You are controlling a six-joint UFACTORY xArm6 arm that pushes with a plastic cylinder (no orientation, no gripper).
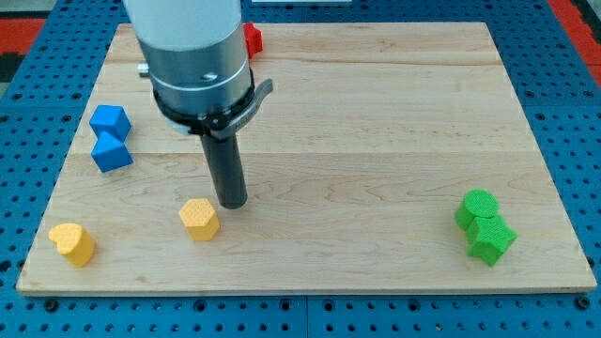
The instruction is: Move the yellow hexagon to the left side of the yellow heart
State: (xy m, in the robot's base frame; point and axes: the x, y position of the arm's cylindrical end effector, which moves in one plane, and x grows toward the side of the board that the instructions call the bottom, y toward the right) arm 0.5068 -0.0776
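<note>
The yellow hexagon point(200, 219) lies on the wooden board point(376, 141) at the lower left of the view. The yellow heart point(72, 242) lies further to the view's left, near the board's bottom left corner. My tip point(233, 204) is on the board just to the upper right of the yellow hexagon, close to it with a small gap. The rod hangs from the grey arm body point(192, 56) at the view's top.
Two blue blocks point(110, 120) point(112, 152) sit at the board's left edge, touching each other. A red block point(252, 39) peeks out behind the arm at the top. A green cylinder point(478, 207) and a green block point(491, 240) touch at the lower right.
</note>
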